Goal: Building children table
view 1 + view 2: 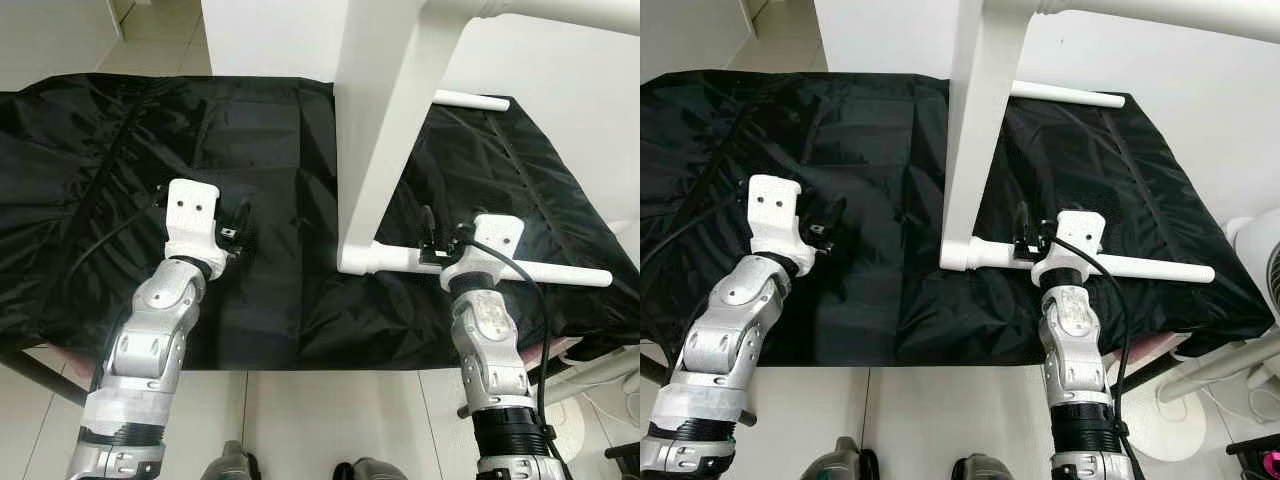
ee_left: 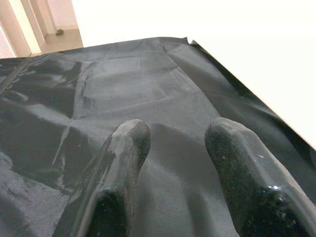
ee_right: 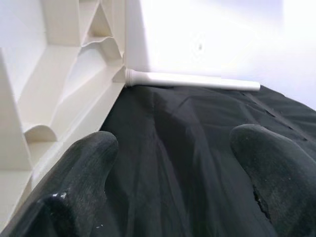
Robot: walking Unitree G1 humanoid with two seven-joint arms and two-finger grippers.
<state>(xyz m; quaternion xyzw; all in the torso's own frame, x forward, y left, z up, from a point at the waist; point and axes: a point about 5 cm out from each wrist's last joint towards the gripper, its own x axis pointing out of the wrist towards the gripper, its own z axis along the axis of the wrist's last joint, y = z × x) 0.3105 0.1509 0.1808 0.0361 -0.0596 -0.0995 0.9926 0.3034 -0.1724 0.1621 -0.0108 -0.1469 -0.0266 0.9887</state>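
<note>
- Tabletop, the white plastic slab (image 1: 385,130) of the children's table, stood on its edge on the crinkled black cloth (image 1: 250,150) that covered the work surface, rising toward twelve o'clock until the frame cut it off.
- One white round plastic leg (image 1: 560,272) jutted from its near corner toward three o'clock; another white round leg (image 1: 470,99) stuck out from the far corner the same way.
- My right gripper (image 3: 173,163) sat at about five o'clock of the slab, just past the near leg, its two black fingers spread and empty over cloth; I judged it was placed there to steady or turn that leg.
- In the right wrist view the ribbed white underside (image 3: 64,84) lay just beside one finger (image 3: 74,182).
- My left gripper (image 2: 182,158) hovered at about eight o'clock of the slab, well apart from it, fingers spread with nothing between them, probably idle.
- Whether the near leg was fully seated in its socket I could not tell, since my right wrist covered part of it.
- Other legs, if any, were hidden or cut off.
</note>
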